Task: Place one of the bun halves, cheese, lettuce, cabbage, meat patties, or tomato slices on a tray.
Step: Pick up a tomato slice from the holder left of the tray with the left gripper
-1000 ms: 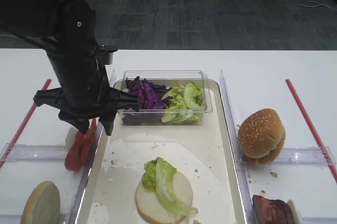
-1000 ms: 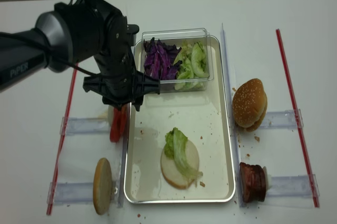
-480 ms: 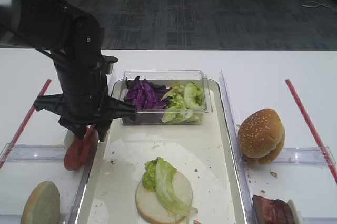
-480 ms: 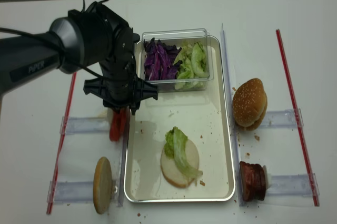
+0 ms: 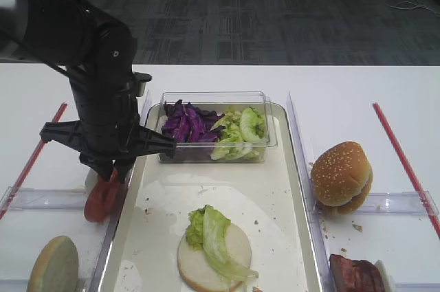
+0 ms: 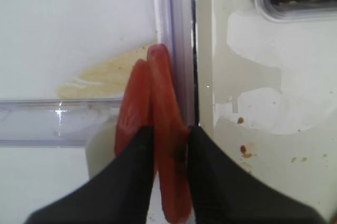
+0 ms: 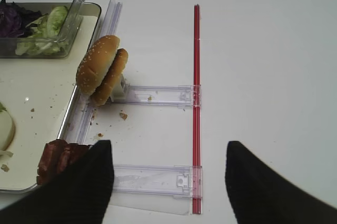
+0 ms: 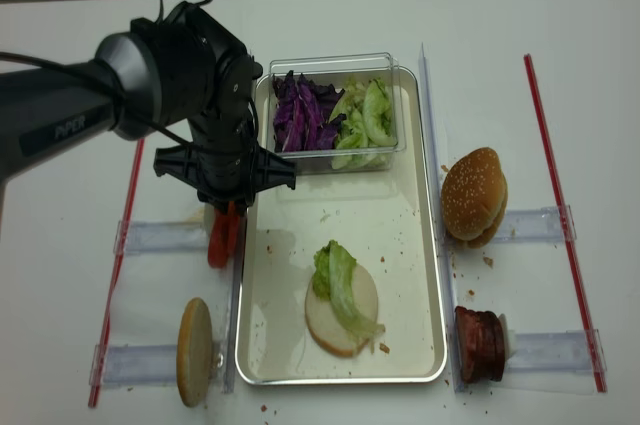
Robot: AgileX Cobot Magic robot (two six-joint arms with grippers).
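Just left of the tray's (image 5: 289, 189) left rim, the tomato slices (image 6: 155, 129) stand on edge in a clear holder; the left gripper (image 6: 167, 145) is down over them, its two dark fingers pinching the slice nearest the tray, so the jaws look clenched on tomato; the step in hand is, by my reading, the grasp itself. On the tray lies a bun half (image 5: 213, 256) draped with lettuce (image 5: 213, 233); at its far end sits a clear tub (image 5: 214, 127) of purple cabbage (image 5: 184, 121) and more lettuce. What comes next probably calls for a straight lift clear of the holder, then a short carry right onto the bun. The right gripper (image 7: 166, 182) hangs released near the right-hand side, its camera showing the seeded bun (image 7: 100, 68) and meat patties (image 7: 58, 155).
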